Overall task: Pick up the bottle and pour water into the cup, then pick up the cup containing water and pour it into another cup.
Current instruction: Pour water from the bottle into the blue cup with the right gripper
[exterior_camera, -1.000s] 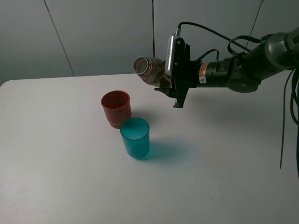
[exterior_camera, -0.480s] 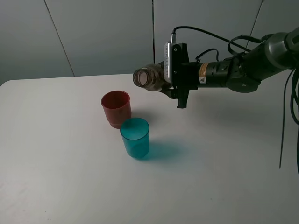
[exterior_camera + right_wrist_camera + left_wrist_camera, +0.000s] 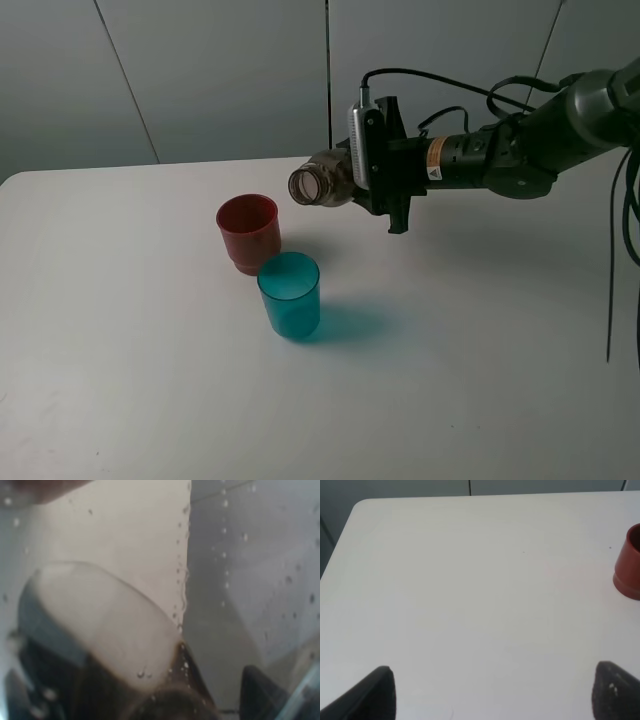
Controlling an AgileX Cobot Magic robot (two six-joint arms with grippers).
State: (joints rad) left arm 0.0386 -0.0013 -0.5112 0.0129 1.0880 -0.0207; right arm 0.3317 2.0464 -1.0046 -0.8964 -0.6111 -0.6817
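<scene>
The smoky grey-brown bottle (image 3: pixel 322 182) lies about level in the air, its open mouth pointing left, behind and above both cups. My right gripper (image 3: pixel 372 180) is shut on the bottle's body. In the right wrist view the bottle (image 3: pixel 125 630) fills the picture, with droplets on its wall. On the table the teal cup (image 3: pixel 290 294) stands upright, and the red cup (image 3: pixel 248 232) stands just behind it to the left. The left gripper (image 3: pixel 495 695) is open over bare table, with the red cup (image 3: pixel 629 565) at that view's edge.
The white table (image 3: pixel 480 380) ends at a grey panelled wall behind. Black cables (image 3: pixel 610 280) hang down at the far right beside the right arm. The left arm does not show in the exterior high view.
The right wrist has rolled and the bottle's mouth has sunk from tilted upward to about level. Both cups have stayed where they were.
</scene>
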